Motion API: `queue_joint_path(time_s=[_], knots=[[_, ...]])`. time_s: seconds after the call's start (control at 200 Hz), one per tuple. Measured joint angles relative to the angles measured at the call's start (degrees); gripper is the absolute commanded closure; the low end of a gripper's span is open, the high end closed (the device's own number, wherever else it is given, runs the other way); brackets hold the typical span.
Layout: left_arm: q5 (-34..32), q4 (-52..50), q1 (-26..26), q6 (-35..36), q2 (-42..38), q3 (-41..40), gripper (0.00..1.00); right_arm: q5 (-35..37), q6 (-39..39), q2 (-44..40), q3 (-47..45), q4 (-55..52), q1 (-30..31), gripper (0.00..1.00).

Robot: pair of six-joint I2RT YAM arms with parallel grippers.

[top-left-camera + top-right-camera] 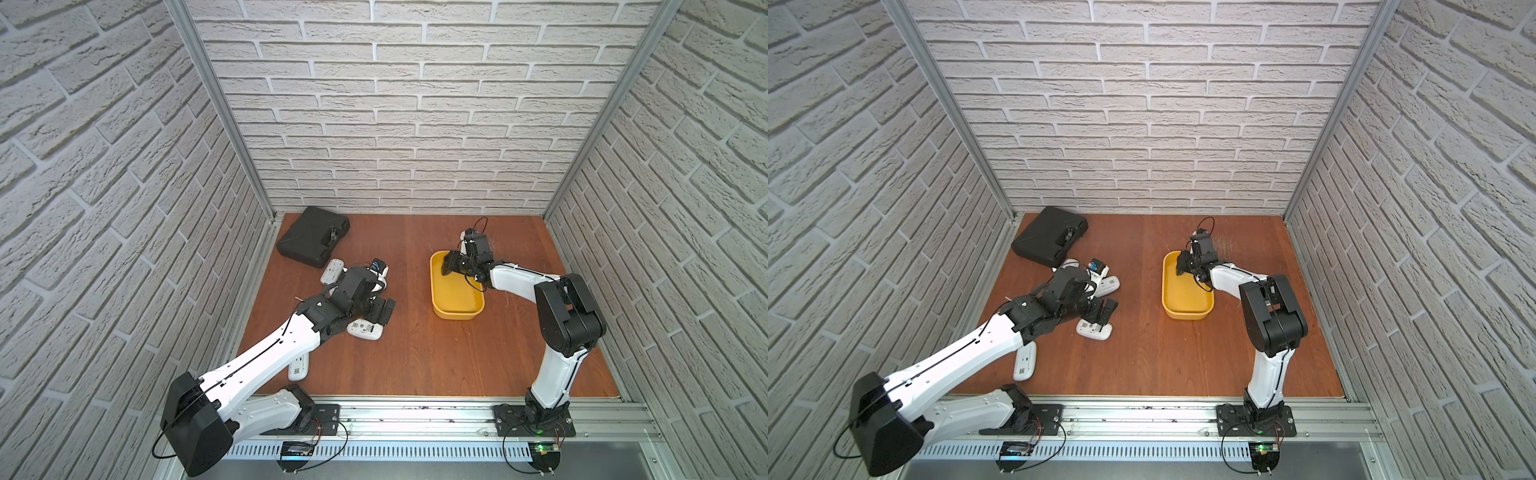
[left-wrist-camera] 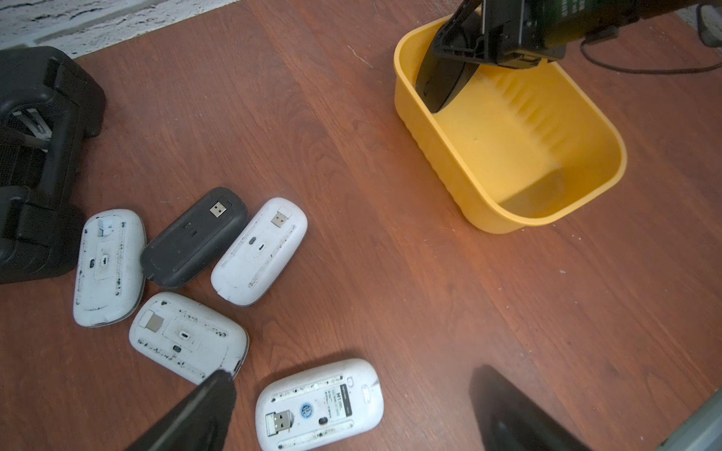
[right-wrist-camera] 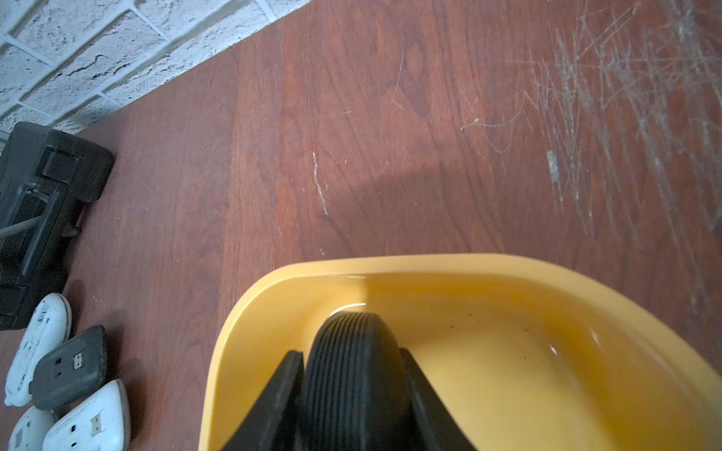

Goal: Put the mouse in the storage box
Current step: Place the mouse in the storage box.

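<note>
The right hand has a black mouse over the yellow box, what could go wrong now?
1. The right hand holds the black mouse tilted, close to an end wall of the storage box; released, it may land on edge.
2. The open left hand hangs over a white mouse among crowded neighbours; one finger could nudge the next mouse.

1. You have five white mice (image 2: 109, 267): four in the left wrist view, plus a fifth white mouse (image 1: 299, 368) seen in both top views.
2. You have one dark grey mouse (image 2: 193, 238).
3. You have one black mouse (image 2: 441, 78).
4. You have one yellow storage box (image 2: 578, 195).
5. You have one black hard case (image 1: 311, 243).
6. You have two robot arms: the left arm (image 1: 266, 353) and the right arm (image 1: 557, 365).
</note>
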Motion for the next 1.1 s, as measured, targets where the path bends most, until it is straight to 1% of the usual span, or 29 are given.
queue_joint_path(time_s=[0.115,0.32,0.385,0.49,0.55,0.575,0.605,0.755,0.845,0.96,1.1], knots=[[0.0,0.0,0.1,0.0,0.2,-0.1,0.02,1.2,-0.2,0.0,0.0,-0.8,-0.1,0.42],[0.0,0.2,0.2,-0.3,0.5,-0.9,0.02,4.0,-0.5,-0.1,0.0,-3.8,-0.8,0.38],[0.0,0.1,0.3,-0.7,0.8,-1.3,0.02,4.8,-0.8,-0.2,0.0,-4.2,-0.9,0.36],[0.0,0.1,1.4,-1.8,1.6,-1.4,0.02,5.7,-1.8,-0.7,0.0,-5.2,-1.0,0.35],[0.0,0.1,3.2,-3.0,2.1,-1.6,0.02,5.7,-2.6,-1.4,0.0,-5.8,-1.0,0.34],[0.0,0.1,4.2,-3.7,2.2,-1.7,0.02,5.7,-3.0,-1.7,0.0,-6.1,-1.0,0.31],[0.2,0.1,5.6,-4.6,2.4,-2.0,0.02,5.6,-3.4,-2.4,0.0,-6.3,-1.0,0.30],[0.9,0.0,15.6,-11.6,2.9,-5.3,0.04,3.9,-5.6,-8.5,-1.9,-6.4,-0.9,0.29],[0.6,-0.3,20.0,-15.8,3.7,-7.6,0.06,3.2,-6.9,-13.2,-4.3,-6.4,-0.4,0.29],[-0.2,-0.8,21.8,-19.1,6.5,-8.3,0.06,2.6,-8.5,-17.8,-7.5,-6.3,1.5,0.29],[-0.6,0.0,22.8,-20.9,11.6,-7.5,0.07,2.1,-10.0,-20.1,-9.8,-6.8,4.4,0.29]])
